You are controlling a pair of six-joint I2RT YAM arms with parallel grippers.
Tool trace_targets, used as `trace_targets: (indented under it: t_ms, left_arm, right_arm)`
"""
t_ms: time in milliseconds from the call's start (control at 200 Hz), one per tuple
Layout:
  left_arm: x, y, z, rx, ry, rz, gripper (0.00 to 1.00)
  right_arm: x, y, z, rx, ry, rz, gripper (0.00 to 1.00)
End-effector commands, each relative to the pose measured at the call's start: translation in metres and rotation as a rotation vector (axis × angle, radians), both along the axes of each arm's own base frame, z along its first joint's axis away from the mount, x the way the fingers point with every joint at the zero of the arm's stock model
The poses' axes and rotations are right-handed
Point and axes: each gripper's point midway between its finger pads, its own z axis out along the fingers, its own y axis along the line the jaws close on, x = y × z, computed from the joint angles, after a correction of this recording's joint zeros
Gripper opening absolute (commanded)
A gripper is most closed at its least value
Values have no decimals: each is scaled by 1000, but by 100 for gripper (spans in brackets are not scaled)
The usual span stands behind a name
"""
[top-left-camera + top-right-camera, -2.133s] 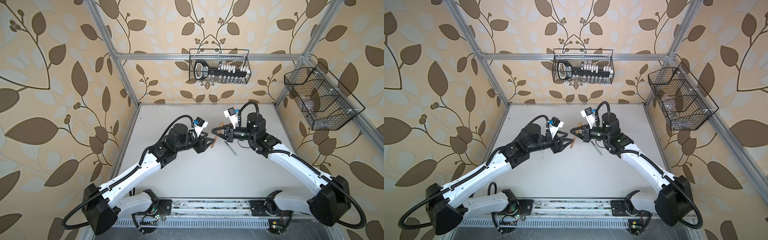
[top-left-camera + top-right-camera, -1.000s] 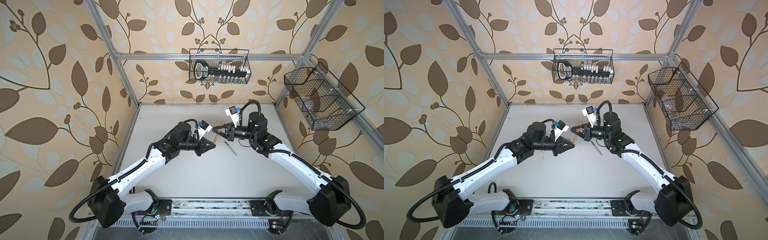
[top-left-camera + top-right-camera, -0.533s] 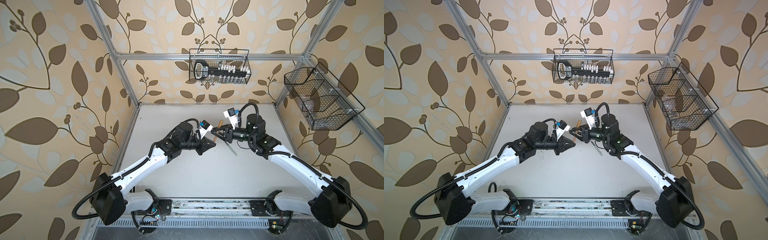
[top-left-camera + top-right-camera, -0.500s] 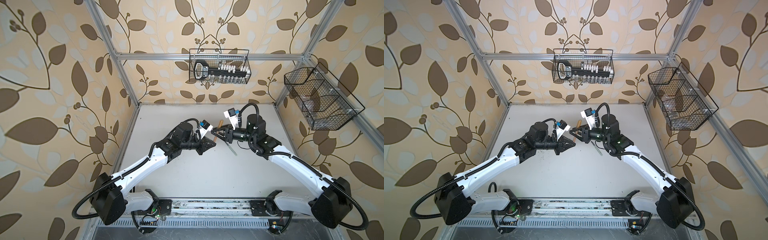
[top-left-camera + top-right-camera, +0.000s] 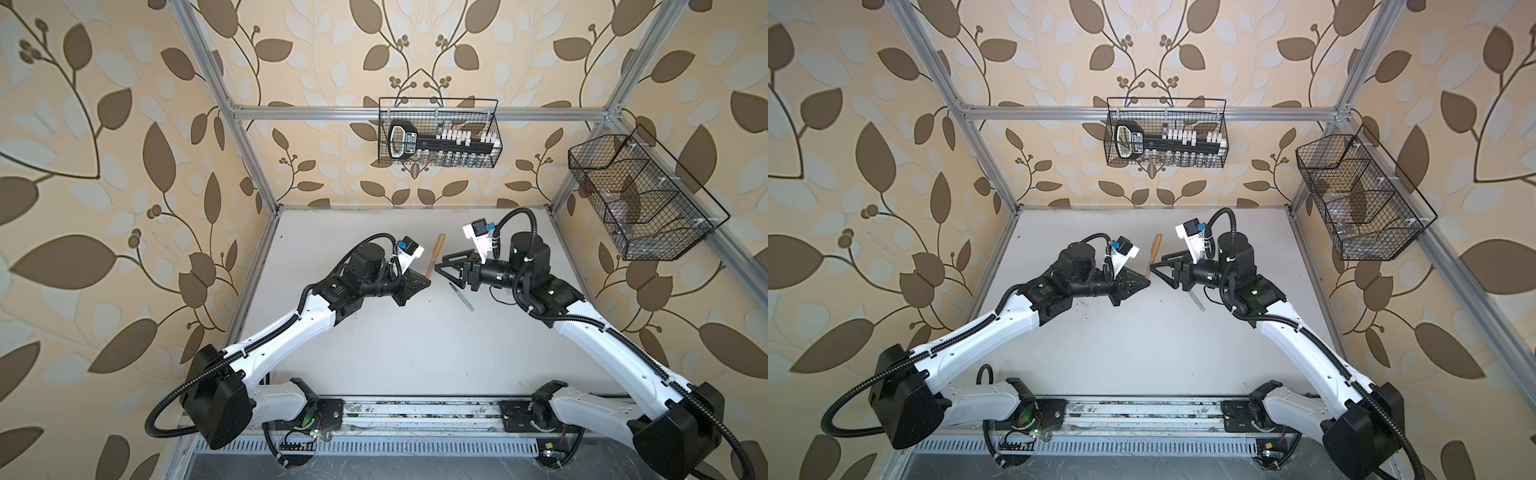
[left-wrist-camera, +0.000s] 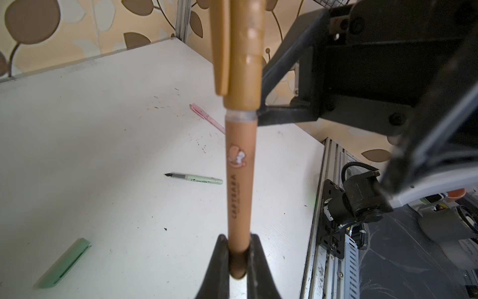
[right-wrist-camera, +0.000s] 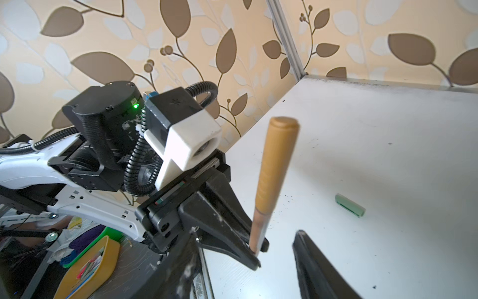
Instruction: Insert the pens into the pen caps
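Bench (image 5: 415,353) front is lying open; we are seeing the left gripper (image 6: 238,246) clamping the tan pen (image 6: 239,186), lettered CAPYBARA, right gripper (image 5: 440,265) jaws standing apart.

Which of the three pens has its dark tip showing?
The pale green pen lying flat; the held tan-brown pen is capped, and the pink pen shows no tip.

**Tan-brown pen** (image 6: 239,181): printed barrel, rear end clamped in the left gripper (image 6: 238,239), held clear of the table (image 6: 103,134).
**Tan-brown cap** (image 6: 243,64): has a clip and is seated over that pen's front end. A thin clear ring shows between cap and barrel.
**Pale green pen** (image 6: 199,179): uncapped, dark tip bare, lying flat on the table.
**Pale green cap** (image 6: 63,262): lying on its side, well apart from its pen.
**Pink pen** (image 6: 207,117): lying flat, partly hidden behind the tan-brown pen. Cannot tell whether it is capped.
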Motion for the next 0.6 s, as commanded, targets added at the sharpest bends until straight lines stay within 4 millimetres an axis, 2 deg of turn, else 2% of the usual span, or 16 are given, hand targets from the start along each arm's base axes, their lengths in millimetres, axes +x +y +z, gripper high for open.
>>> trace_targets:
  t_ms: [0, 125, 595]
  left_arm:
    - [0, -1, 15, -28, -47, -18, 0]
    - [-2, -2, 12, -29, -29, -31, 0]
    - [-4, -4, 5, -26, -1, -46, 0]
  right_arm:
    - [5, -7, 12, 24, -41, -1, 61]
    - [12, -3, 27, 55, -76, 17, 62]
    - [34, 7, 44, 94, -102, 45, 61]
